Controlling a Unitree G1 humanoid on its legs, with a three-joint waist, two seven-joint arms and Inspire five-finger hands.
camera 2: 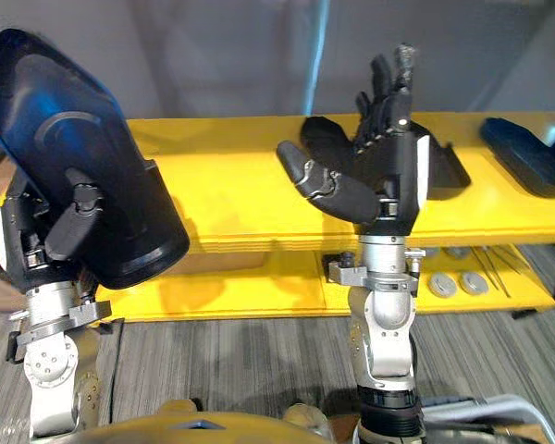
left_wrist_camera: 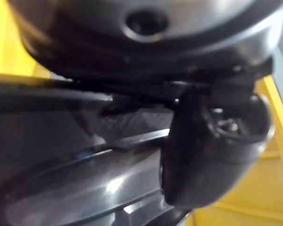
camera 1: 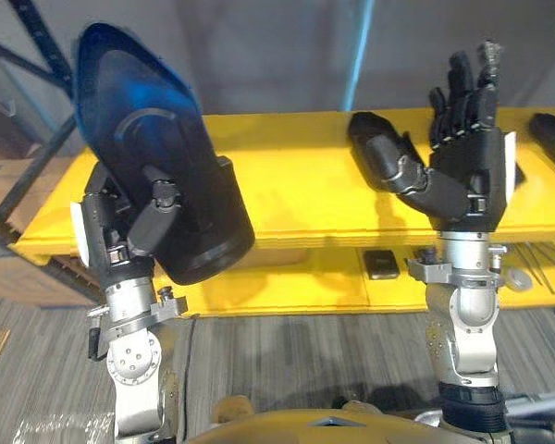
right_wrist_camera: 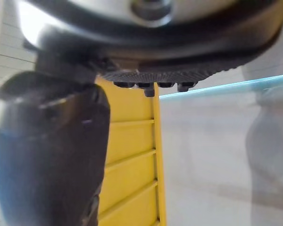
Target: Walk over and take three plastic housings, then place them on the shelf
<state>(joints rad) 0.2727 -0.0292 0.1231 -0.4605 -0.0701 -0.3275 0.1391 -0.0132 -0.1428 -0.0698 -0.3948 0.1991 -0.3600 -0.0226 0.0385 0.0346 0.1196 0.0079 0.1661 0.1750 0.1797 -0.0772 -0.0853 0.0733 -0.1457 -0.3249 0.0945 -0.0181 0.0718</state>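
Observation:
My left hand is raised at the left and shut on a large black plastic housing with a blue sheen, tilted up in front of the yellow shelf. Its thumb presses on the housing's glossy shell. At the right my right hand is held up, open and holding nothing, with straight fingers and the thumb spread. Behind it a second black housing lies on the shelf's top board. A third dark housing lies at the shelf's far right.
A lower yellow board carries a small black block and round metal discs. Dark blue rack posts stand at the far left, with striped grey carpet below. Bare shelf top lies between the hands.

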